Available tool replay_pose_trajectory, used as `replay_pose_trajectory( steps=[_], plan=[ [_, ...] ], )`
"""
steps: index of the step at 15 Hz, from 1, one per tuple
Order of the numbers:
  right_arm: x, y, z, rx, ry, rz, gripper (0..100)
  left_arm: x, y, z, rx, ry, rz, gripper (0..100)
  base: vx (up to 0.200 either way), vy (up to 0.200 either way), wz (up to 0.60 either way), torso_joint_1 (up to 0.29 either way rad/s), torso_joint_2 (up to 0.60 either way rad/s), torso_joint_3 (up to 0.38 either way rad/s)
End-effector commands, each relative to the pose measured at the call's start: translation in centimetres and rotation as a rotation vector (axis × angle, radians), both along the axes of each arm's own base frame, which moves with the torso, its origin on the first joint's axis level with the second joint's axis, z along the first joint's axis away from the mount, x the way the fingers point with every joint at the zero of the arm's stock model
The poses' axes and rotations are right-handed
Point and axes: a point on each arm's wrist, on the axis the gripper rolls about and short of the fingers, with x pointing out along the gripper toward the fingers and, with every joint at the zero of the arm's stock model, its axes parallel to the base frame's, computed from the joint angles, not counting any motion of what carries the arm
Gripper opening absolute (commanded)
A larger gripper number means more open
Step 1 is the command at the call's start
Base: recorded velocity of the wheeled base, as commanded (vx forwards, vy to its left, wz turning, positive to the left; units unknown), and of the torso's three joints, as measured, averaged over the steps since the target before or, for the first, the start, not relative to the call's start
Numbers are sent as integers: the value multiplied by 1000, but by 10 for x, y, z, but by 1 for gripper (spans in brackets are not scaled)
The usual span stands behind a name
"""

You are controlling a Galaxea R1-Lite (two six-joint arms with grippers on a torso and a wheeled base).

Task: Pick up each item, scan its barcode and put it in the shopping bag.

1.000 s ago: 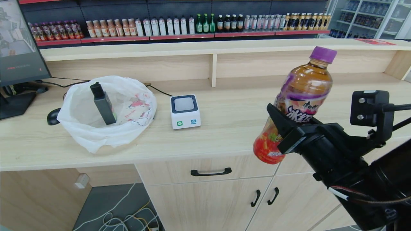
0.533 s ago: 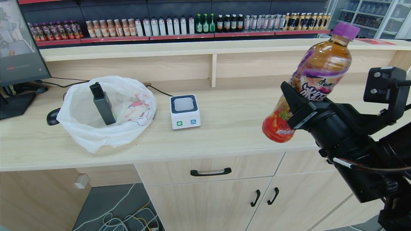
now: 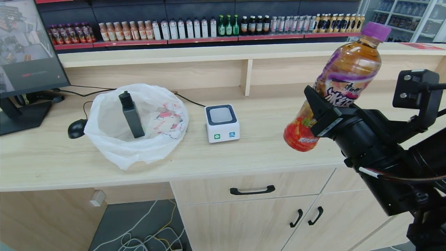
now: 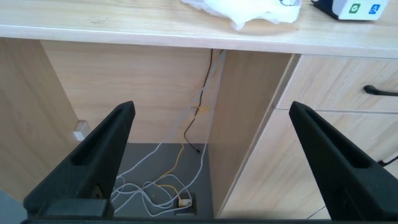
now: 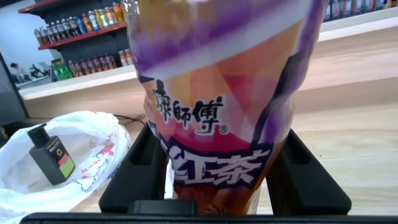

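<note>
My right gripper [image 3: 322,115] is shut on a tea bottle [image 3: 343,80] with a purple cap, holding it tilted in the air over the counter's right part. The bottle's label [image 5: 217,118] sits between the black fingers [image 5: 134,165] in the right wrist view. A white scanner cube [image 3: 222,122] stands at mid-counter. Left of it lies the white shopping bag [image 3: 136,122], open, with a dark grey bottle [image 3: 131,114] upright inside; the bag [image 5: 62,165] and dark bottle [image 5: 51,154] appear again beyond the tea bottle. My left gripper [image 4: 214,155] hangs open at about counter height, by the cabinet front.
A black mouse [image 3: 76,128] and a monitor [image 3: 24,59] sit at the counter's left end. A raised shelf with a divider [image 3: 246,72] runs along the back. Drawers and cupboard doors [image 3: 252,190] are below the counter edge, with loose cables [image 4: 168,186] on the floor.
My right gripper has lifted the tea bottle up and a little to the right. The head camera has shifted, sliding the whole scene rightward.
</note>
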Motion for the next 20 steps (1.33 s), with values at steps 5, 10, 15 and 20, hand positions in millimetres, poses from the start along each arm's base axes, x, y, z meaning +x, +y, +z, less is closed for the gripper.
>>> replay_pose_trajectory(
  steps=[5,10,15,20],
  plan=[
    [-1,0,-3,-8,9,2,0,0,0,0,-1,0,1,100,0,200,0,0,-1,2],
    [0,1,-3,-5,8,2,0,0,0,0,2,0,1,100,0,120,0,1,0,2],
    [2,2,-7,-20,12,36,0,0,0,0,6,0,1,100,0,0,0,0,0,0],
    [25,20,-4,51,0,102,0,0,0,0,6,0,1,100,0,0,0,0,0,0]
  ],
)
